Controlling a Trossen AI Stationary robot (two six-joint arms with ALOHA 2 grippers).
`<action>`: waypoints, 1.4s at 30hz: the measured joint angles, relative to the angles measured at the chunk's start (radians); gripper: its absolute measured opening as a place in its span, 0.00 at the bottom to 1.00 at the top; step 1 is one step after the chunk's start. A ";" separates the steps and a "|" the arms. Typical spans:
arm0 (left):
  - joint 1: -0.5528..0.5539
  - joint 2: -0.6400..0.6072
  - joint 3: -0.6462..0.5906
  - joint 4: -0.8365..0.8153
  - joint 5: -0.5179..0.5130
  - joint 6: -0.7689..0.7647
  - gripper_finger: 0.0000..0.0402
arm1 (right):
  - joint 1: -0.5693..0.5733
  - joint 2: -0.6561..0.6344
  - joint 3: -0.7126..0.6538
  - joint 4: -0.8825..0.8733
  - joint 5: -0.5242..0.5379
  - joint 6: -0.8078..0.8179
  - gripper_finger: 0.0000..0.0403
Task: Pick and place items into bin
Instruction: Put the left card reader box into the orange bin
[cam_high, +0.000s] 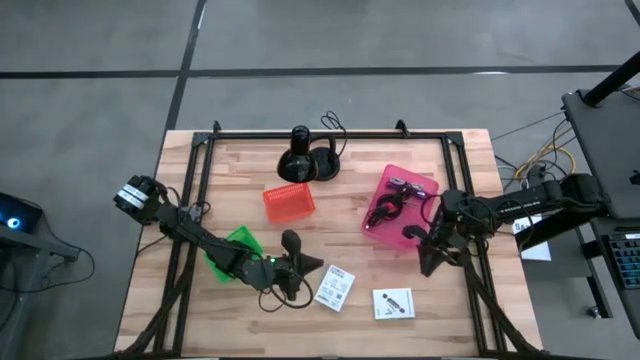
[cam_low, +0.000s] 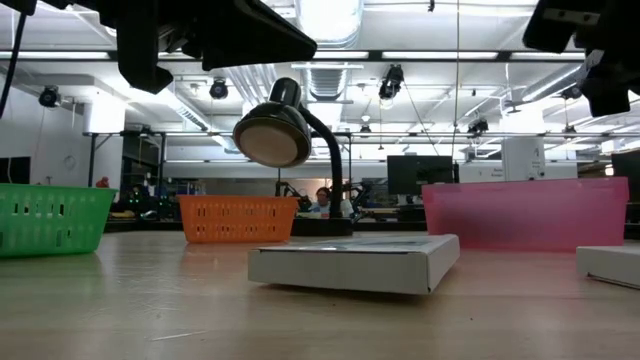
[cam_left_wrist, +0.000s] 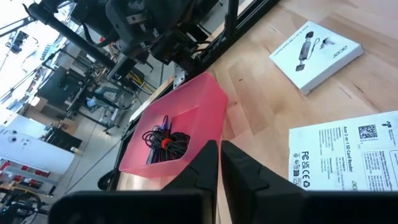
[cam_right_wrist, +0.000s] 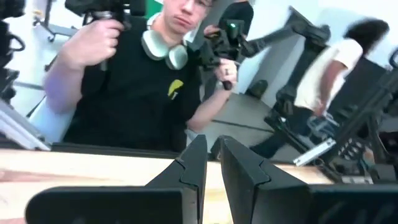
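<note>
From above, my left arm stretches from the table's left edge toward the front middle, held well above the wood, and my left gripper (cam_high: 300, 268) sits just left of the nearer white card (cam_high: 334, 288). The second white card (cam_high: 393, 303) lies a little to its right, both flat on the table (cam_high: 450, 330). My right arm reaches in from the right edge, its right gripper (cam_high: 432, 258) just off the front right corner of the pink bin (cam_high: 388, 178). The black coiled cable (cam_high: 384, 210) already lies in that bin. An orange basket (cam_high: 289, 202) and a green basket (cam_high: 240, 240) stand further left, and the black lamp (cam_high: 303, 158) stands at the back.

At table height, one card (cam_low: 352, 262) lies flat in front, with the pink bin (cam_low: 525, 213) behind it on the right and the lamp head (cam_low: 272, 135) over the middle; my arms are only dark shapes along the top.

Through my left wrist, my left gripper (cam_left_wrist: 219, 155) is clenched tight with nothing in it, fingers aimed toward the pink bin (cam_left_wrist: 202, 106), where the cable (cam_left_wrist: 163, 140) is coiled. Both cards (cam_left_wrist: 316, 53) show beside it.

Through my right wrist, my right gripper (cam_right_wrist: 213, 154) is nearly closed, a thin gap between the fingers, grasping nothing, pointing level past the table edge at a seated person (cam_right_wrist: 134, 81)
</note>
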 joint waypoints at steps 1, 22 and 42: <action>0.000 0.000 0.000 0.000 0.000 0.000 0.01 | 0.000 0.000 0.000 -0.001 -0.003 -0.010 0.09; -0.003 -0.012 -0.026 -0.027 -0.141 -0.032 0.00 | 0.226 0.007 0.000 0.023 0.554 0.074 0.09; -0.003 -0.012 -0.026 -0.024 -0.140 -0.057 0.00 | 0.309 0.030 0.027 -0.023 0.984 0.217 0.07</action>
